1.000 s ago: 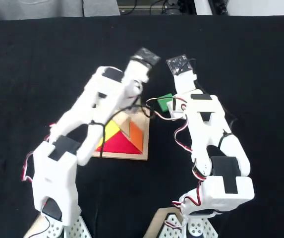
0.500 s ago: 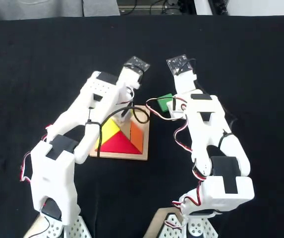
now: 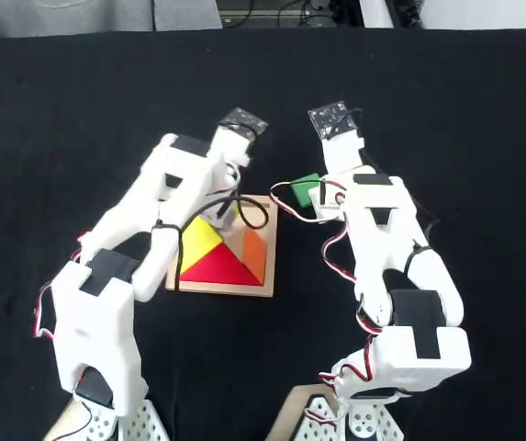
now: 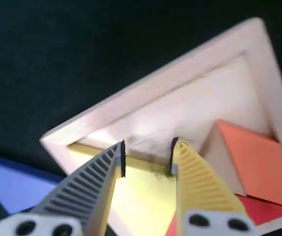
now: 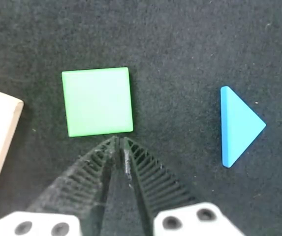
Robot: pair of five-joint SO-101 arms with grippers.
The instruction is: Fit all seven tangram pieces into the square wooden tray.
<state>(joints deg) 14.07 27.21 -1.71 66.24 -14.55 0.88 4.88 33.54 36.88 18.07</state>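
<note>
Got the square wooden tray (image 3: 221, 287) flat on the black table (image 3: 464, 110), directly beneath the left pincer (image 4: 148, 157). Counting three pieces seated inside: yellow triangle (image 4: 136, 191) right under that pincer's tips, orange piece (image 4: 251, 157) off to its yellow-finger side, red triangle (image 3: 218, 268) back toward the arm bases, meeting both. Seeing bare wood in the rest of the tray, just ahead of the tips. Reading the left pincer as apart, nothing between the fingers, tips low over the line where yellow meets bare wood; can't tell whether touching. Also spotting a blue piece (image 4: 13, 182) on the table outside the tray wall, on the grey-finger side of the left pincer. Moving out: green square (image 5: 97, 101) flat on the table, immediately ahead of the right pincer (image 5: 119, 145), near edge right at the tips, near the tray corner but apart from it. Reading the right pincer as together, fingers pressed tip to tip, gripping nothing. Blue triangle (image 5: 238, 125) lying on the table to the side of the right pincer away from the tray, well apart from the green square, long edge facing the square.
</note>
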